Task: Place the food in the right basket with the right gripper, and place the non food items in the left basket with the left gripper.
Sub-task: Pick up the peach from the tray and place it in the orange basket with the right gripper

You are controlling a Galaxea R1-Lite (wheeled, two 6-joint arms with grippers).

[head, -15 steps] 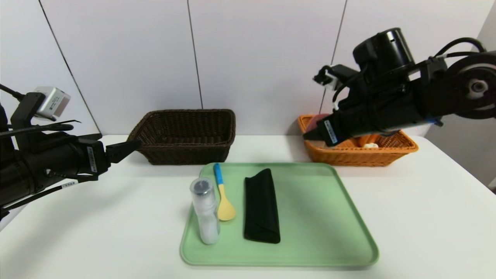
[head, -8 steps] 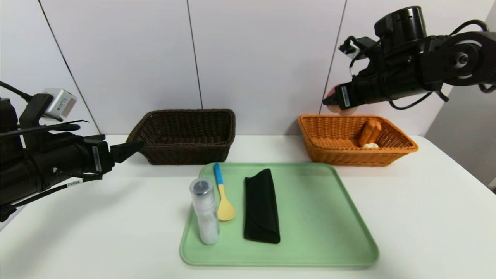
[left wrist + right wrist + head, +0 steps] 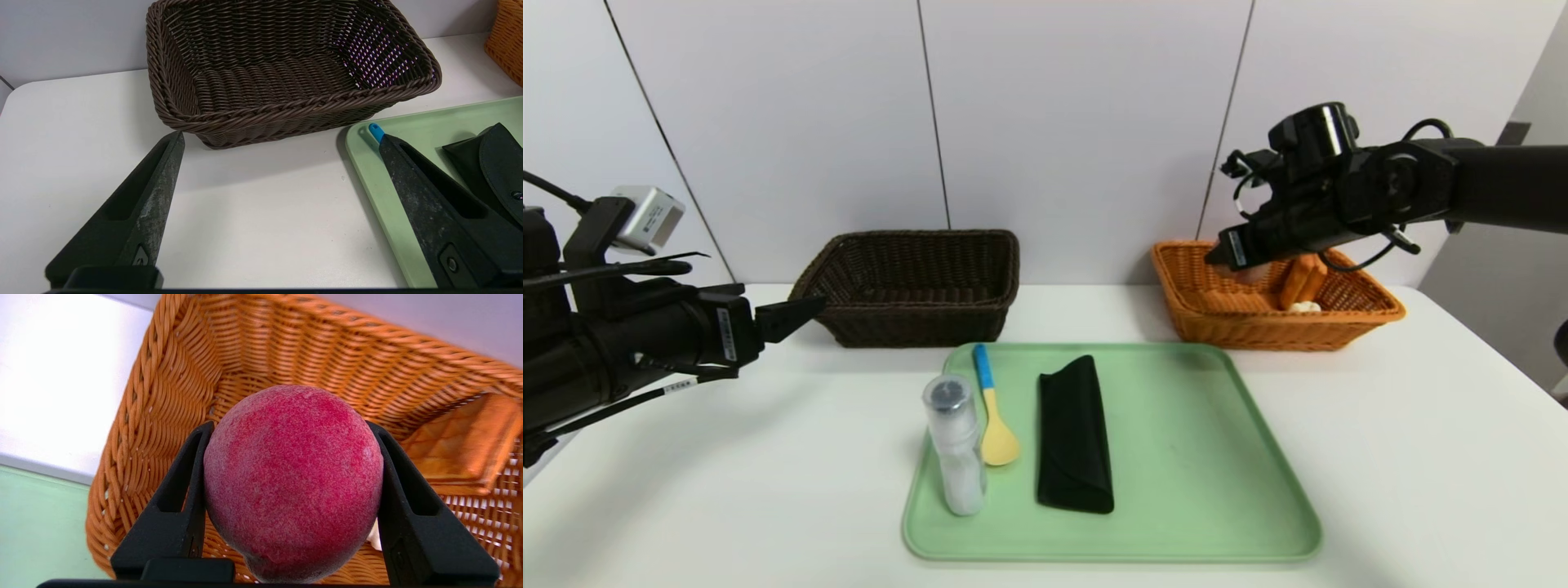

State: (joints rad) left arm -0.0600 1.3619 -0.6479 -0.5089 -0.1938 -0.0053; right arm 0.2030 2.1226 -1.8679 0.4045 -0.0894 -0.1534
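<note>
Both arms are matte black with looping black cables — white label strips near the wrists, tapered scuffed fingers (image 3: 155, 196), a silver-grey camera box (image 3: 645, 216) atop the left.

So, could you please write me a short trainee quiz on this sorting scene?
1. True or false: the brown basket holds nothing.
2. What does the right gripper hold? A spoon; B peach; C bottle.
3. Name the three things on the green tray.

Key
1. True.
2. B, a red peach, held over the orange basket.
3. Bottle, spoon, black case. The left gripper waits open beside the brown basket.
</note>
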